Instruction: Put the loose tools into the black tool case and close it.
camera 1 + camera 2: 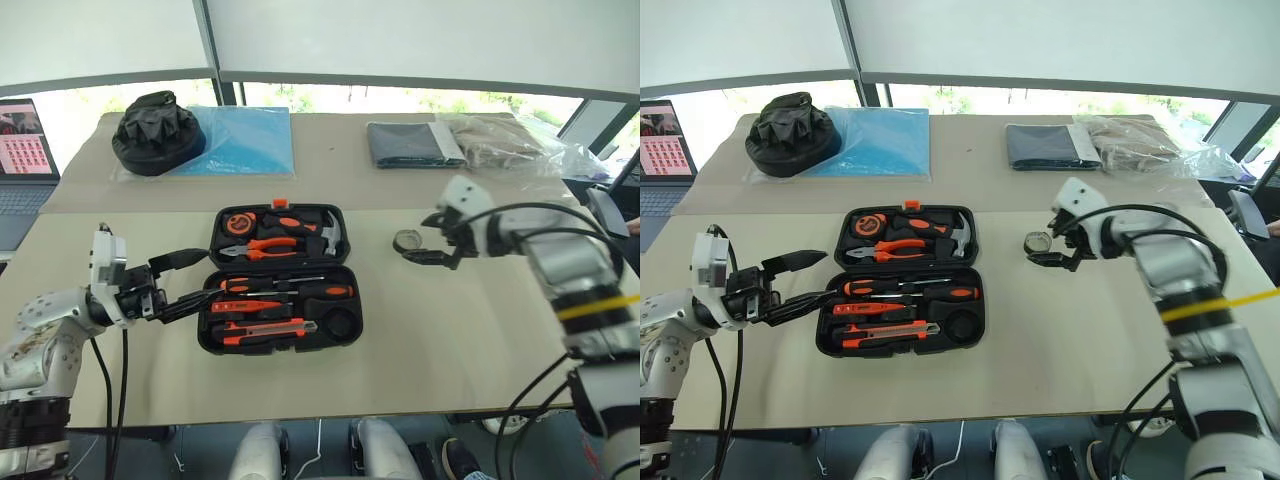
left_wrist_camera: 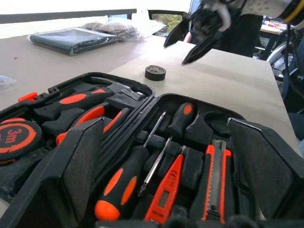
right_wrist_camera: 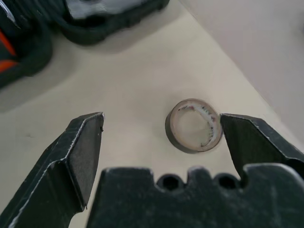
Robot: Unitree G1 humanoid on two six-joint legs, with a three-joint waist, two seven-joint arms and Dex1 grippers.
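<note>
At frame centre the open black tool case (image 1: 281,279) already holds the knife and screwdrivers; the tape roll (image 1: 407,241) lies right of it beneath the spread right gripper (image 1: 432,243), left gripper (image 1: 186,280) likewise spread, lid unclosed.

Inventory, placed relative to the one flat black plastic hinged tool case (image 1: 281,279), which lies open:

- Inside it, front half: two black-and-orange-handled screwdrivers (image 1: 318,289), one slim orange screwdriver (image 1: 245,306), one orange-and-black utility knife (image 1: 270,328).
- Inside it, rear half: one orange-handled pair of pliers (image 1: 262,249), one hammer (image 1: 325,233), one round tape measure (image 1: 240,222).
- Right of it, on the table (image 1: 440,330): one small black tape roll (image 1: 407,241).
- Behind it: one rounded black fabric bundle (image 1: 157,133), one flat blue sheet (image 1: 245,140), one folded dark grey cloth (image 1: 408,144), one clear plastic bag (image 1: 510,143).
</note>
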